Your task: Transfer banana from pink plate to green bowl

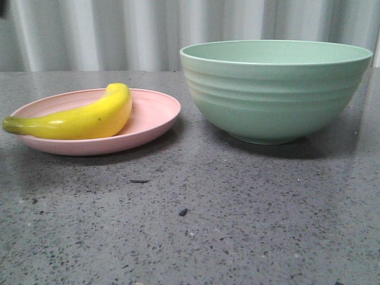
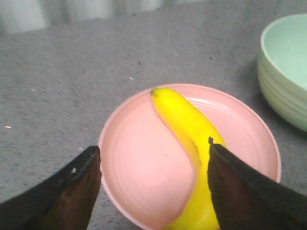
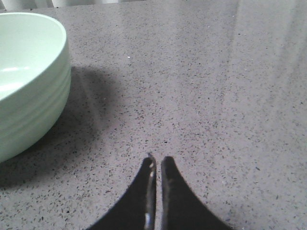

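The yellow banana [image 1: 83, 119] lies on the pink plate [image 1: 151, 116] at the left of the front view, its greenish stem end over the plate's left rim. The green bowl [image 1: 273, 89] stands to the right, empty as far as I see. In the left wrist view my left gripper [image 2: 153, 151] is open and empty above the plate [image 2: 139, 163]; the banana [image 2: 187, 127] lies just inside one finger. The bowl [image 2: 288, 67] is at that view's edge. My right gripper [image 3: 157, 160] is shut and empty over bare table beside the bowl [image 3: 29, 81]. Only a dark sliver of my left gripper shows in the front view, at the top left corner.
The grey speckled table [image 1: 237, 225] carries a few small dark specks [image 1: 183, 212] in front of the plate and bowl. A pale corrugated wall [image 1: 119, 29] runs behind the table.
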You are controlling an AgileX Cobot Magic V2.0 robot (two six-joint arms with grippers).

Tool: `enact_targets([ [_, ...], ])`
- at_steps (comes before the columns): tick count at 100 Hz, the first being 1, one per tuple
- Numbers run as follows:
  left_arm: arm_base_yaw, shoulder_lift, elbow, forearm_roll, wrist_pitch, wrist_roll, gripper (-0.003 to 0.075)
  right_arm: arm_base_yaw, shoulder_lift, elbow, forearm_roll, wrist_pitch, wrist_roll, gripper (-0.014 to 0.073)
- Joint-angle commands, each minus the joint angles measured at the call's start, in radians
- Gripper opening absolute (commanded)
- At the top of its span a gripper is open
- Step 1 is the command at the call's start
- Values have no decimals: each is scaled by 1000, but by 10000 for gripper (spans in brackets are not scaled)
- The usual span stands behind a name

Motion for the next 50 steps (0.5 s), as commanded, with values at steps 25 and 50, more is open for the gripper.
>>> enact_targets([
  [25,-137,291,-183,23,61,4,440,1,13,-37,2,-75,-1,-63],
  [50,-139,425,-244,36,116,54,440,1,13,-37,2,-75,-1,-63],
])
